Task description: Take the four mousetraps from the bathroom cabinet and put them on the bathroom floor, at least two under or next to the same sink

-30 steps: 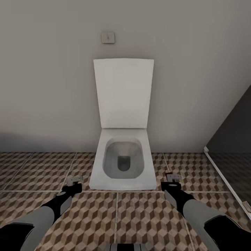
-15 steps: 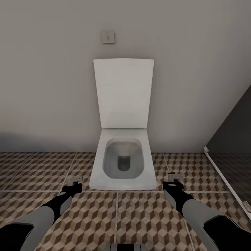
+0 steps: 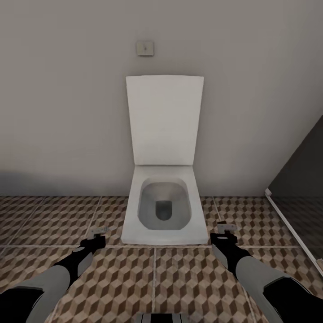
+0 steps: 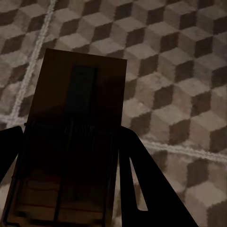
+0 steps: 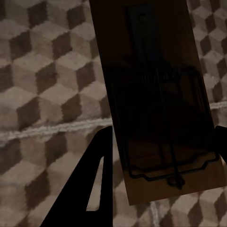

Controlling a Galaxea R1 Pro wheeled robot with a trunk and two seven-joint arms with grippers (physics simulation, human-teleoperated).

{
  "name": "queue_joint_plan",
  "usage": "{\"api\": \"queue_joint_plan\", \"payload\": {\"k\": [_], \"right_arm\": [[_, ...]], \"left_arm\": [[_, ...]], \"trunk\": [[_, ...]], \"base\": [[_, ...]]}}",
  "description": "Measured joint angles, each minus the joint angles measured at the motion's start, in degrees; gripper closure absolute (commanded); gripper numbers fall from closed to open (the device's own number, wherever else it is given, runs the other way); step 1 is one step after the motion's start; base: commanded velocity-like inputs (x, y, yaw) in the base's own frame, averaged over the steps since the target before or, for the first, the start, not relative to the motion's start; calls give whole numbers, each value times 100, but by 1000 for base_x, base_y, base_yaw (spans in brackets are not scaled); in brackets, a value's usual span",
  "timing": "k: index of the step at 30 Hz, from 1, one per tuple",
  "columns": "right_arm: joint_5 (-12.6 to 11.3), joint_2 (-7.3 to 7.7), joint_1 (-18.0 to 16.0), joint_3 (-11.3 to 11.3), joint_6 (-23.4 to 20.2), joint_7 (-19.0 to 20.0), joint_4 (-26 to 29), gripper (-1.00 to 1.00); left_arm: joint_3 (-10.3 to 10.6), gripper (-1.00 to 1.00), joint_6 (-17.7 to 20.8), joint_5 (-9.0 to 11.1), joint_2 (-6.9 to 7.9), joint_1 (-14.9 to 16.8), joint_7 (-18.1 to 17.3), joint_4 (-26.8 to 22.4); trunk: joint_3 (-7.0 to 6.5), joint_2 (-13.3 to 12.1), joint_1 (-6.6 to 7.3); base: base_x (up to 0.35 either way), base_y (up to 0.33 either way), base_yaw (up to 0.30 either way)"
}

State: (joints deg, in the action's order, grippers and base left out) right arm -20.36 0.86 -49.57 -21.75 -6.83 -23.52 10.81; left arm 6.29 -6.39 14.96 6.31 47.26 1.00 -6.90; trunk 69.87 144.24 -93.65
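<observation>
Open-lidded white toilet point(image 3: 163, 211) against grey wall point(image 3: 63, 112), cube-patterned bathroom floor point(image 3: 193, 282) below

Two brown mousetraps: left mousetrap point(image 4: 71, 142), right mousetrap point(image 5: 156, 94), each between fingers above bathroom floor point(image 3: 188, 278).

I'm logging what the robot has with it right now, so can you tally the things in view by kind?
Mousetraps: 2, one in the left gripper and one in the right gripper
Grippers: 2, left and right
Toilets: 1
Wall plates: 1
Total: 6
</observation>
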Motion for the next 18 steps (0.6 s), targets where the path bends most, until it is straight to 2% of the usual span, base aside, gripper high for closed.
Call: {"api": "queue_joint_plan", "payload": {"k": [18], "right_arm": [[-8, -22, 0, 20, -2, -5, 1, 100]], "left_arm": [[0, 100, -1, -3, 0, 0, -11, 0]], "trunk": [[0, 0, 0]], "base": [[0, 3, 0]]}}
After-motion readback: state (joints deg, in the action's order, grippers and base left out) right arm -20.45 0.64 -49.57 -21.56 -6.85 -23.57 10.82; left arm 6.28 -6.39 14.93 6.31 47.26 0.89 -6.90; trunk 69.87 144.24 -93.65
